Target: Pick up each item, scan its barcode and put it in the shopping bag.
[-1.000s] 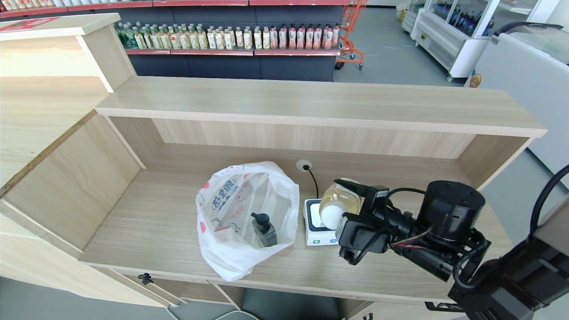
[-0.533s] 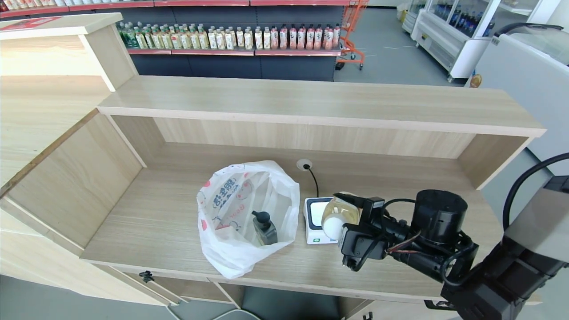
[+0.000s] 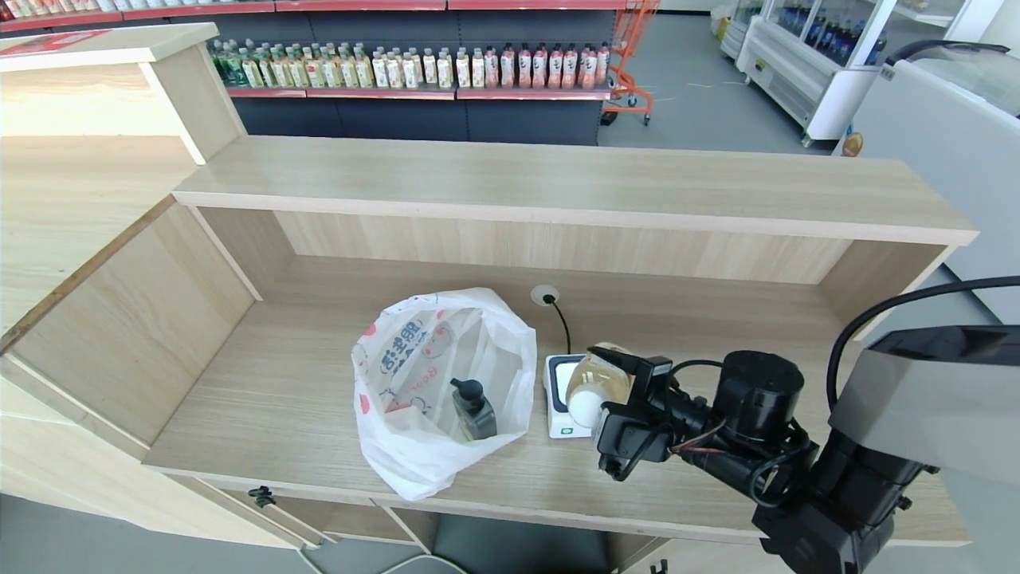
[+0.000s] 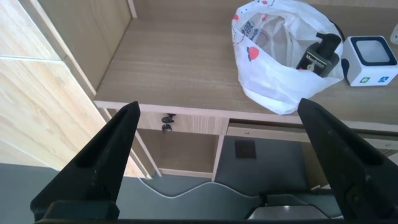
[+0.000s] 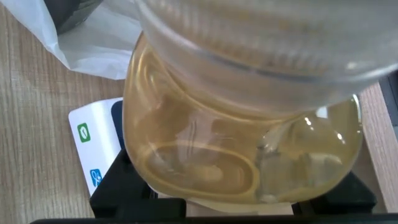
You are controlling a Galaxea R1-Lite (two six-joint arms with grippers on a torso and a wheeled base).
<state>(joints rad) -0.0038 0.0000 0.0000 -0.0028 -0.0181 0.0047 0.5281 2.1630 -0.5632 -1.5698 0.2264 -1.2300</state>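
Note:
My right gripper (image 3: 617, 387) is shut on a clear bottle of yellow liquid with a white cap (image 3: 599, 383), lying sideways over the right edge of the white barcode scanner (image 3: 562, 389) on the counter. In the right wrist view the bottle (image 5: 242, 143) is close up, with the scanner (image 5: 93, 155) beneath it. The white shopping bag (image 3: 442, 383) stands open left of the scanner, with a dark pump bottle (image 3: 474, 410) inside. My left gripper (image 4: 217, 162) hangs open in front of the counter, above its edge; its view looks down at the bag (image 4: 280, 56) and the scanner (image 4: 370, 59).
The counter (image 3: 279, 399) is a wooden recess with a raised ledge (image 3: 558, 183) behind and side walls. A black cable (image 3: 558, 319) runs from the scanner to a hole in the counter. Bare counter lies left of the bag.
The right gripper has lowered the bottle and brought it slightly left, closer over the scanner. The bag and pump bottle stay put.

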